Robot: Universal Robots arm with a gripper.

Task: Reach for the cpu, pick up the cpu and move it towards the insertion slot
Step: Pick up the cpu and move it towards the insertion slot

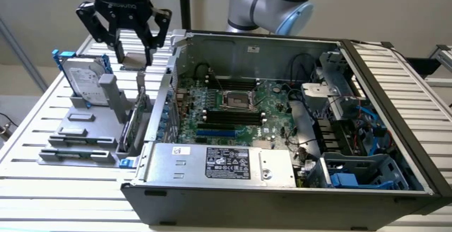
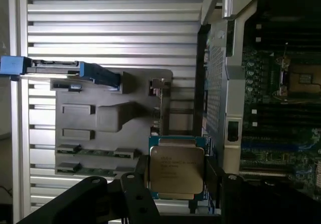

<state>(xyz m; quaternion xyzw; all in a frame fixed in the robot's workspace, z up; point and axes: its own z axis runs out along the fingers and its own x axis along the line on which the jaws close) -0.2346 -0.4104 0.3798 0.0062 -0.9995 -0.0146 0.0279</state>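
Gripper (image 1: 134,49) raised above the parts tray (image 1: 78,136), fingers pinched on the cpu (image 1: 133,58) — chip held flat between the two black pads, clear of the tray. In the wrist view, cpu (image 2: 176,170) gripped at its opposite edges, metal lid with printed text facing the camera, green rim showing around it. Below it, grey tray (image 2: 100,118) on the slatted table (image 2: 110,28), with the hard drive (image 2: 60,69) on edge in its blue brackets.

Slot (image 1: 236,100) well apart from the chip: inside the open case (image 1: 282,200), on the green board (image 1: 276,115), toward the exterior view's right of the gripper and lower. Case wall (image 1: 171,68) standing between chip and slot. Same slot (image 2: 301,82) at the edge of the wrist view, beyond the perforated metal wall.

Step in hand, judged from the lift and the grasp: pick-up done, carry toward the slot only beginning — chip above the tray side, outside the case.

Called for in the carry: height enough to pass over the wall, a level chip, a firm pinch on thin edges. Risk of a slip or tilt if knocked against the wall.
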